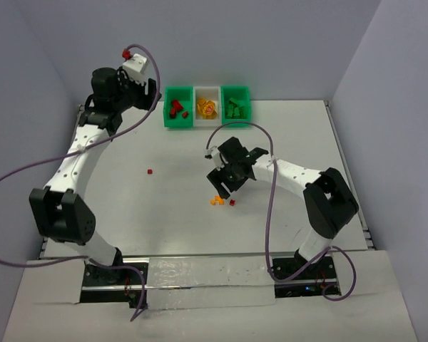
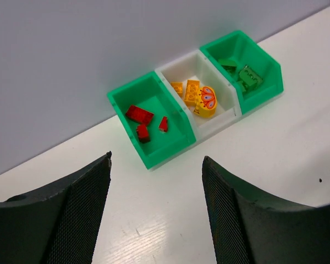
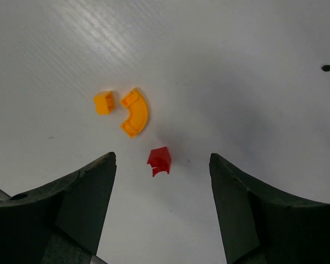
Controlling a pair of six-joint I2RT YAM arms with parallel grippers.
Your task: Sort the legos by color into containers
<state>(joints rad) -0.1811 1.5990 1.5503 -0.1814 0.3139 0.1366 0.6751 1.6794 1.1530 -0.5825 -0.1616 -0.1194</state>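
Two orange legos [image 3: 135, 113] beside red lego [image 3: 159, 160] under open, empty right gripper [image 3: 161, 176]; left gripper [image 2: 156, 181] open, empty, near bins [image 2: 168, 155].

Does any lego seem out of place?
The bins look sorted. Four legos lie loose on the table: a lone red brick, plus a red piece, an orange cube and an orange curve under the right gripper.
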